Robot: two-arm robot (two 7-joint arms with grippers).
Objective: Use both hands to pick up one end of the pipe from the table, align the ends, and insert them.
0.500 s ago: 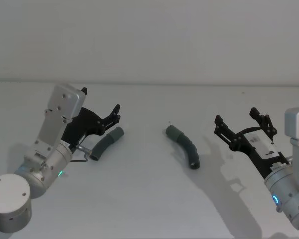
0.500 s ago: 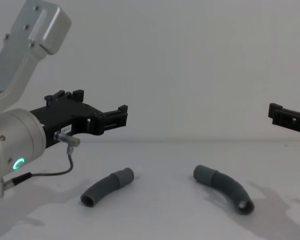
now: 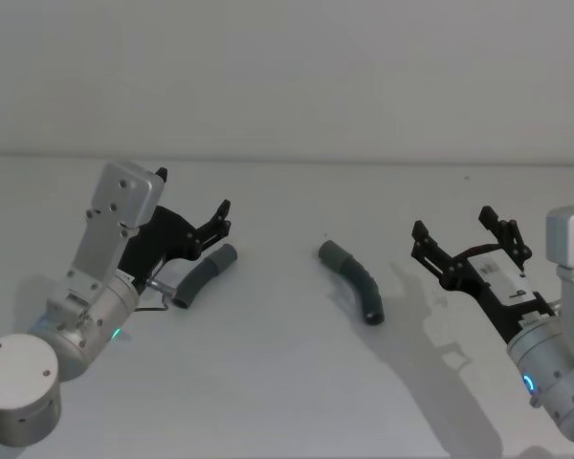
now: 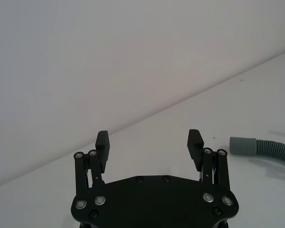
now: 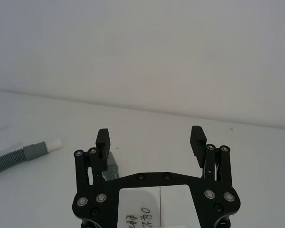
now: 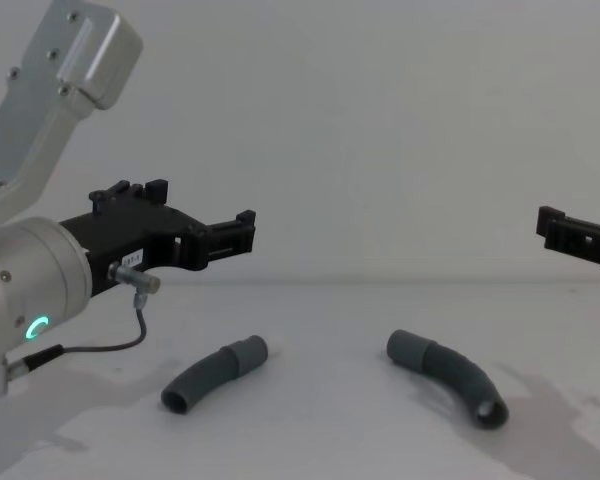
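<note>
The white bench [image 3: 287, 392] is filling the lower two-thirds of the head view, and both pipe pieces are lying flat on it. The silver-grey left arm [image 3: 91, 287], with a green ring light [image 6: 38, 326] glowing on it, is reaching in from the lower left of the head view. The right arm [image 3: 555, 368] is coming in from the lower right.

The left hand [image 4: 148, 140] is hanging above the bench with its two black fingers spread wide and nothing between them. The right hand [image 3: 453, 226] is likewise standing open and empty, pointing toward the upper left of the head view.

The left pipe piece [image 3: 203, 276] is lying left of centre, just beside the left hand's fingertips in the head view. In the chest view it is resting on the bench below that raised hand, not touching it. The right pipe piece [image 3: 354, 279] is lying near the centre, between the two hands and apart from the right hand, to that hand's left in the frame.

Its collar end [image 4: 241, 145] is sitting on the side nearer the left piece. The white tip [image 5: 53, 143] of the left piece is sitting on the side nearer the right piece, with bare bench showing between the two.
</note>
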